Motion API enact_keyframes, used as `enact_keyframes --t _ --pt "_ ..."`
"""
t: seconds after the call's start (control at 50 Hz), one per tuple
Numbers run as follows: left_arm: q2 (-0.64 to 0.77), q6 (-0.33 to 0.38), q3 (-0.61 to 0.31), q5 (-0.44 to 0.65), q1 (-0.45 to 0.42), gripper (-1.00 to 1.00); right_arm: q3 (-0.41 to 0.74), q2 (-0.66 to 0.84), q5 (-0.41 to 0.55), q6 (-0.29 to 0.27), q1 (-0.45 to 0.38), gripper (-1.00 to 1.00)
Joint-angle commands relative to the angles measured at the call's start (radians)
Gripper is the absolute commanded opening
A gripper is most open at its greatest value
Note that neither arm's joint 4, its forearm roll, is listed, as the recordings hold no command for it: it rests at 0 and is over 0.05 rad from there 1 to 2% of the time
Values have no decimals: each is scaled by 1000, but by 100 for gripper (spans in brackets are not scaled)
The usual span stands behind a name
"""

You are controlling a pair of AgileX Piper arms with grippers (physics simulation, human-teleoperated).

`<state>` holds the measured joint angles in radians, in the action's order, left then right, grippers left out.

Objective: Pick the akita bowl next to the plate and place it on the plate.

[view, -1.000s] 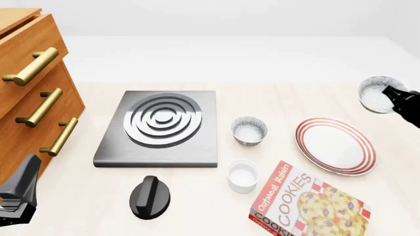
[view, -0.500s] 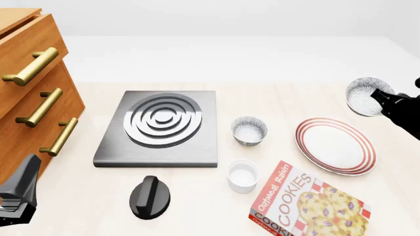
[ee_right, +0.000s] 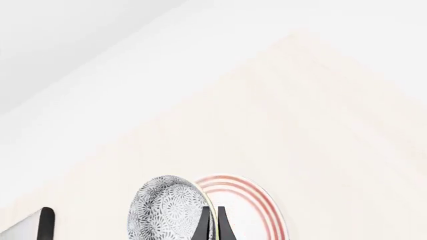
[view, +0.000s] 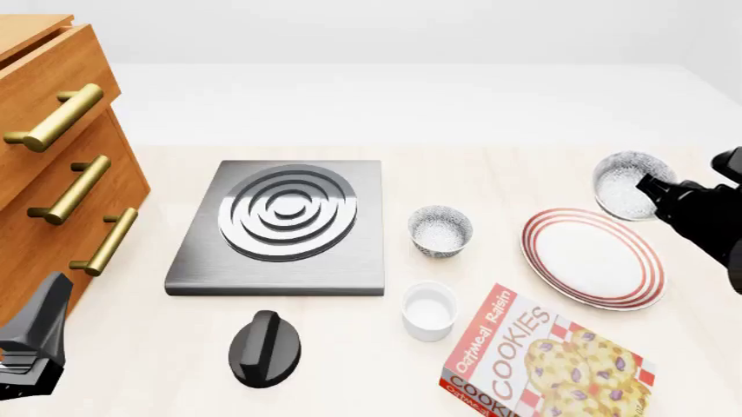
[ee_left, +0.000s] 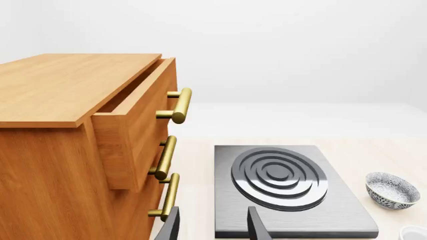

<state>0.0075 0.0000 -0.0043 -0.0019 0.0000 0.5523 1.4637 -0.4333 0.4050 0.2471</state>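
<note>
A speckled akita bowl (view: pixel 624 184) hangs tilted in the air just beyond the far right rim of the red-ringed white plate (view: pixel 592 257). My right gripper (view: pixel 652 186) is shut on its rim. In the right wrist view the akita bowl (ee_right: pixel 167 209) stands on edge beside the fingers (ee_right: pixel 204 224), with the plate (ee_right: pixel 252 210) behind. A look-alike bowl (view: pixel 440 230) rests on the table left of the plate. My left gripper (ee_left: pixel 212 227) is open and empty near the cabinet, seen low at the left in the front view (view: pixel 35 343).
A grey stove plate (view: pixel 281 226) lies mid-table, with a black knob (view: pixel 264 347) in front of it. A small white cup (view: pixel 429 309) and a cookie box (view: pixel 545 360) sit before the plate. The wooden drawer cabinet (view: pixel 58 165) fills the left.
My right gripper has carried the akita bowl leftward and nearer, from the table's far right edge to just beyond the plate's rim. The left arm has stayed still.
</note>
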Motion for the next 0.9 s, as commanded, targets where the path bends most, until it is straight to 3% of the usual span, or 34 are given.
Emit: enact_keyframes --t 0.02,0.9 --pt "0 0 0 0 0 100 -28 11 -33 0 -16 -100" --pt "0 0 0 0 0 100 -69 96 -104 -48 -29 -100"
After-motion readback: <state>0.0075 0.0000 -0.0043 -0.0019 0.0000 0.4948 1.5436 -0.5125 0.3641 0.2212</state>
